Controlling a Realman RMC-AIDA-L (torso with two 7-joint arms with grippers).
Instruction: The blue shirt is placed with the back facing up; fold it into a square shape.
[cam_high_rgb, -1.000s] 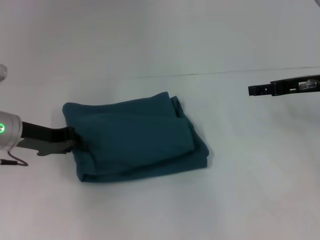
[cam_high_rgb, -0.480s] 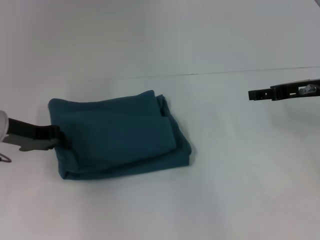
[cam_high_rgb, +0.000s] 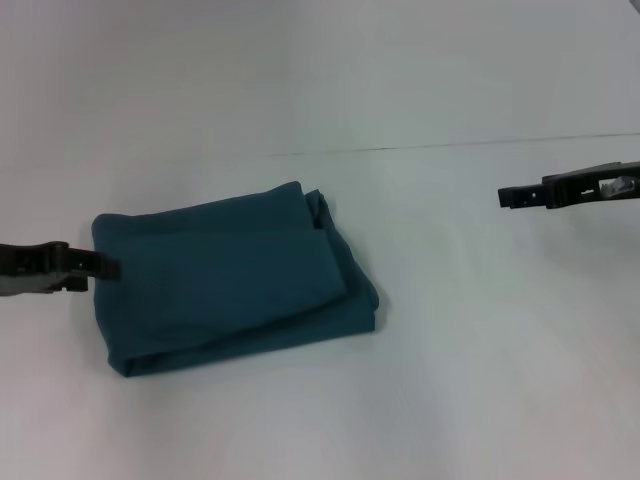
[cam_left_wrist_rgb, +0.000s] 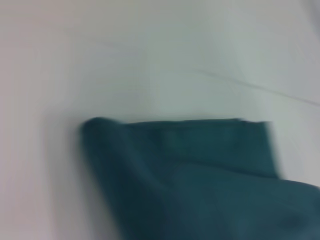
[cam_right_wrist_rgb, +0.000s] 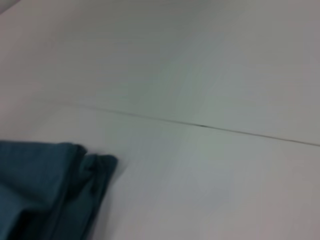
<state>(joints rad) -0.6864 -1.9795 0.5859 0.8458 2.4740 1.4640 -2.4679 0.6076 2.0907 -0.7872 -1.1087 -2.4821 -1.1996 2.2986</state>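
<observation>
The blue shirt lies folded on the white table, a bit to the left of the middle in the head view. It is a thick, flat pack, an oblong, clearly longer from side to side than from front to back. Its long way runs left to right and tips a bit, so the left end sits nearer the robot than the right end. A smaller folded layer lies on top of a bigger one. Bunched edges show at the far right corner. The top is plain blue.

The left gripper comes in low from the left edge of the view. Its tip is right at the left edge of the shirt and is lifted above the cloth. The fingers look pressed close together, but they do not pinch the cloth.

The right gripper hangs over the table on the right, well apart from the shirt. It holds nothing. If its fingers are spread or pressed together cannot be told.

A thin dark line runs across the table behind the shirt.
</observation>
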